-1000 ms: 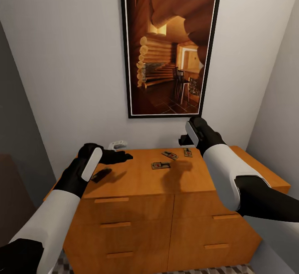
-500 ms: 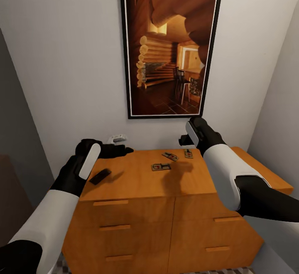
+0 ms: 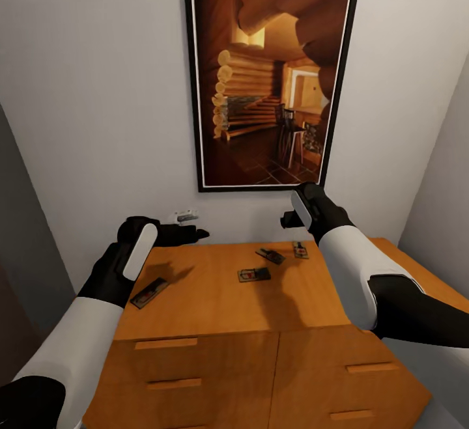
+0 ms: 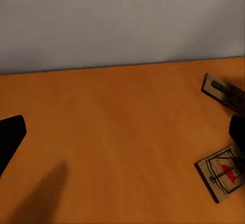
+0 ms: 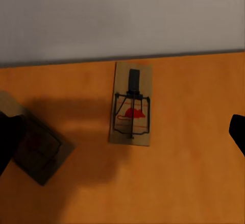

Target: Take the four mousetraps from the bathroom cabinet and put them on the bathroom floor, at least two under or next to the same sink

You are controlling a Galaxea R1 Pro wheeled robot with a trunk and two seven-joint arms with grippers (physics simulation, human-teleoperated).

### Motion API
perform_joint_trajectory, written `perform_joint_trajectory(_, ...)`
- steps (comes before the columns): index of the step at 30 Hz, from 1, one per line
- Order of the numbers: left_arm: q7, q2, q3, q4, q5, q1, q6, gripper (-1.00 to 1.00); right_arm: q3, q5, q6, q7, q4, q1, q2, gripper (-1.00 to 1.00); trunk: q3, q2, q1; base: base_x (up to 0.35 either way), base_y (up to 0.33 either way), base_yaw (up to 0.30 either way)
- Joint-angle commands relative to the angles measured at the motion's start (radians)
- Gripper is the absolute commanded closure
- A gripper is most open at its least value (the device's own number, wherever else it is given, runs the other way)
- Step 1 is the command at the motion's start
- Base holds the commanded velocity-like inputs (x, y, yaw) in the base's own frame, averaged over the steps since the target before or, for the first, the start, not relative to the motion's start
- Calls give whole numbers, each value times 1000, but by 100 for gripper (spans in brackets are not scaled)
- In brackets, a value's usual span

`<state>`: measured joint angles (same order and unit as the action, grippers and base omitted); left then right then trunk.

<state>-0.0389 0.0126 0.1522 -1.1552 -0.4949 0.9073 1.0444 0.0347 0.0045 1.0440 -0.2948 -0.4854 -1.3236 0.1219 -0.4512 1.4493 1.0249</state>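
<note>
The orange-brown cabinet (image 3: 215, 305) stands against the wall, and mousetraps lie flat on its top. One mousetrap (image 3: 149, 292) is near the left edge, one (image 3: 253, 275) in the middle, and two (image 3: 270, 256) (image 3: 300, 250) at the back right. My left gripper (image 3: 193, 234) hovers open above the back left of the top; its wrist view has two mousetraps (image 4: 224, 173) (image 4: 222, 88) off to one side. My right gripper (image 3: 288, 219) hangs open above the back-right mousetrap (image 5: 131, 104), with a darker one (image 5: 43, 151) beside it. Nothing is held.
A large framed picture (image 3: 270, 74) hangs on the white wall behind the cabinet. A small white fixture (image 3: 182, 216) sits on the wall behind my left gripper. Grey walls close in at left (image 3: 26, 234) and right (image 3: 449, 188). Drawer fronts with bar handles (image 3: 166, 344) face me.
The whole view has shifted, with the cabinet top lower and larger in the picture, so the camera moved. The left mousetrap shows clear of my left arm. Both grippers stay open.
</note>
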Motion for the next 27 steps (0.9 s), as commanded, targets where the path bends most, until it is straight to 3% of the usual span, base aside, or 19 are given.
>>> perform_joint_trajectory(1, -4, 1, 2, -1, -4, 1, 3, -100, 3, 0, 3, -3, -1, -1, 1, -100, -1, 1, 0, 44, 0, 0)
perform_joint_trajectory(13, -4, 0, 31, 2, -15, 1, 3, -100, 2, 0, 3, -10, 1, -1, 1, -100, -1, 1, 0, 16, 0, 0)
perform_joint_trajectory(27, -3, -3, 125, 29, -40, 1, 3, -100, 1, -1, 3, -28, 5, 0, -5, -100, -1, 1, 0, 1, 0, 0)
